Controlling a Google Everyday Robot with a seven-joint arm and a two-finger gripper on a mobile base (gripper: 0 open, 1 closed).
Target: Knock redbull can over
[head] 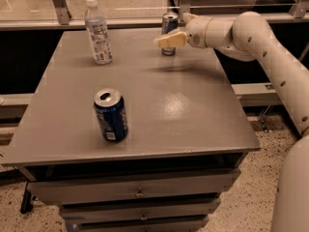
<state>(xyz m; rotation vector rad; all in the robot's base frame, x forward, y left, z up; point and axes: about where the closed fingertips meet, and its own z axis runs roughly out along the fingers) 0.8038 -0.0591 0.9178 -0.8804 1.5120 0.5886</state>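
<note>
The redbull can [169, 22] stands upright near the back edge of the grey table [193, 110], right of centre. It is slim, blue and silver, with a silver top. My gripper [170, 39] reaches in from the right on the white arm [251, 33]. It hangs well above the tabletop, directly in front of the can's lower half, and covers part of it. I cannot tell whether it touches the can.
A wider dark blue soda can [111, 116] stands upright at the front left of the table. A clear plastic bottle with a white cap [98, 31] stands at the back left. Drawers sit under the tabletop, and a rail runs behind it.
</note>
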